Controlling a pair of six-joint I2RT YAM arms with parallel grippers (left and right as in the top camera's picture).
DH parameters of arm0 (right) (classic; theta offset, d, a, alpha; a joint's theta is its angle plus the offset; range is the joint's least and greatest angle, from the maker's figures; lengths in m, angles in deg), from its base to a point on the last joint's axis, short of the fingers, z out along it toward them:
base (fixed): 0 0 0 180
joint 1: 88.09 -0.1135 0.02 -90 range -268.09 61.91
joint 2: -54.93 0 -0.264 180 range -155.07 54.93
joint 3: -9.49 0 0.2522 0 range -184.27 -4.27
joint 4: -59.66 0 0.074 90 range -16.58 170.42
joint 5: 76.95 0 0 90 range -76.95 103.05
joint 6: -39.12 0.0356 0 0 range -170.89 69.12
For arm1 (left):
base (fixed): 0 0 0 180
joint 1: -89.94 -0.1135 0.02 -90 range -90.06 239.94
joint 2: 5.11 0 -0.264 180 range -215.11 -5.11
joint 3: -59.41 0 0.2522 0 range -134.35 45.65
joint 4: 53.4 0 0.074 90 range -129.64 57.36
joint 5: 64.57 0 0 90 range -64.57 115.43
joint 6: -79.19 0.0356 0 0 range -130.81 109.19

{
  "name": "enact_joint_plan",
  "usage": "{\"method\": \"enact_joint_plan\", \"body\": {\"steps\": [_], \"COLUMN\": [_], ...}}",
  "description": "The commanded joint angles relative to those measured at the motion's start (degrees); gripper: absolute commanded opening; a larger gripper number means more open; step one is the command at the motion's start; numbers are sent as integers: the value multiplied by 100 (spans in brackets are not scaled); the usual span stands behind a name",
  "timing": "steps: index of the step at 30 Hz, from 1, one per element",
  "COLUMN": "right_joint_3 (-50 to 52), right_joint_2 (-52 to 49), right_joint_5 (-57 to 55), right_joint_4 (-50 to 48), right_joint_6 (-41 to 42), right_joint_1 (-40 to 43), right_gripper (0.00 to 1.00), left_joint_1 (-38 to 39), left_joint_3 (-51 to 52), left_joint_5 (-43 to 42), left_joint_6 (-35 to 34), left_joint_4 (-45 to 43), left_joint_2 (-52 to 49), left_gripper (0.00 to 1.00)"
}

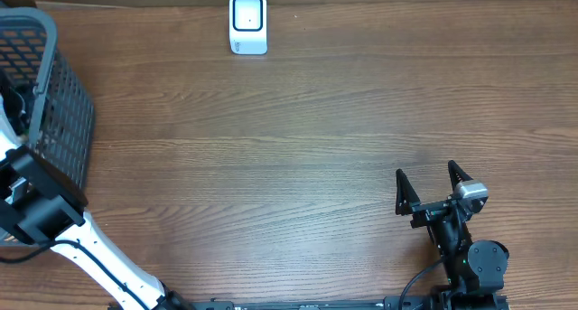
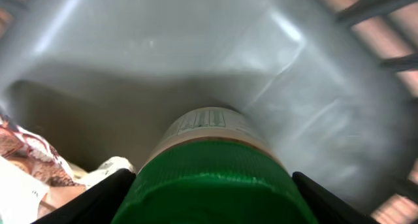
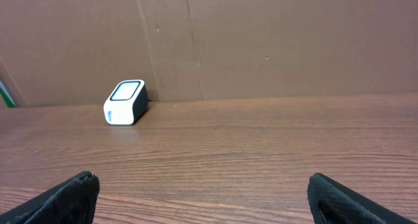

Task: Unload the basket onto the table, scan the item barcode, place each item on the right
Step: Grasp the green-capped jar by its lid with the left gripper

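the left gripper [image 2: 212,178] straddles the green-capped white bottle [image 2: 209,127], hold unclear, so its round lid could slip on lifting; the right gripper [image 1: 426,171] gapes empty.

Left arm [image 1: 97,251] extended far left, right end effector [image 1: 425,173] spread wide

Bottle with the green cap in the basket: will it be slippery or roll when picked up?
The bottle is round, so laid down it would likely roll. Its green cap looks like ridged hard plastic, so the fingers probably won't slip.
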Motion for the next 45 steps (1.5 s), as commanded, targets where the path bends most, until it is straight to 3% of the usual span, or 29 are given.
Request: {"method": "enact_joint_plan", "body": {"steps": [1,5,10,17,30,45], "right_joint_3": [61,61,61,61,61,61], "right_joint_2": [52,52,52,52,52,52], "right_joint_5": [2,2,2,2,2,2], "right_joint_4": [-22,-22,-22,-22,-22,-22], "right_joint_6": [-7,-7,-7,-7,-7,-7], "right_joint_1": [13,13,13,13,13,13], "right_gripper": [100,100,100,100,100,100], "left_joint_1": [-7,-7,9,26,26,39], "left_joint_3": [273,280,280,273,-358,-376], "left_joint_5": [254,208,-428,-710,-859,-1051], "left_joint_6": [114,116,474,844,855,925], "left_joint_4": [-149,-350,-643,-778,-170,-192], "left_joint_2": [59,59,59,59,68,81], "left_gripper": [75,84,90,89,90,93]}}
